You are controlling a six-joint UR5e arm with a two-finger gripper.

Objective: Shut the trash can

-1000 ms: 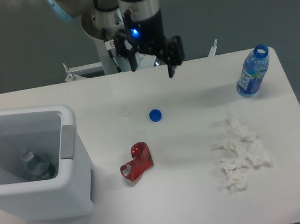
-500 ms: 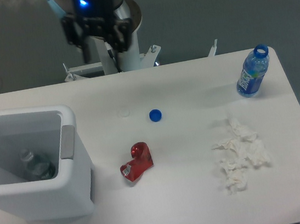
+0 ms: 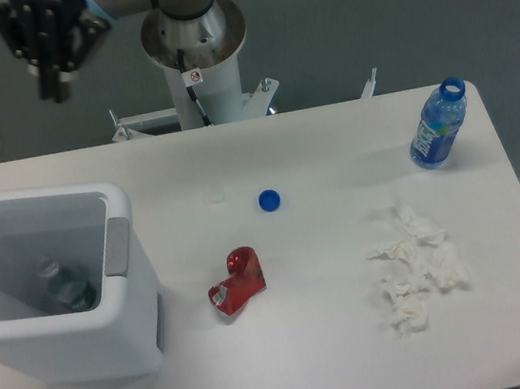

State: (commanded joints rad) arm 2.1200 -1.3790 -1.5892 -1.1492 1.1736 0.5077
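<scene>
While the trash can [image 3: 57, 288] at the table's [image 3: 336, 338] left edge stands open, lid not lowered, a clear bottle [image 3: 61, 283] inside, closing is judged not begun. Gripper [image 3: 52, 87]: high above the far left edge, well apart from the can, holding nothing; finger spread cannot be told. Water bottle [image 3: 437, 128], blue-labelled, uncapped, text unreadable; arm-base sticker [image 3: 193, 77] illegible

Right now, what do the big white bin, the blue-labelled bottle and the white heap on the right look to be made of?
Boxy white trash can: apparently matte moulded plastic, with smooth rounded corners and a grey latch tab.
Clear bottle with blue label: likely thin glossy plastic; see-through.
Crumpled white wad pile: probably tissue or paper; soft irregular creases.
</scene>
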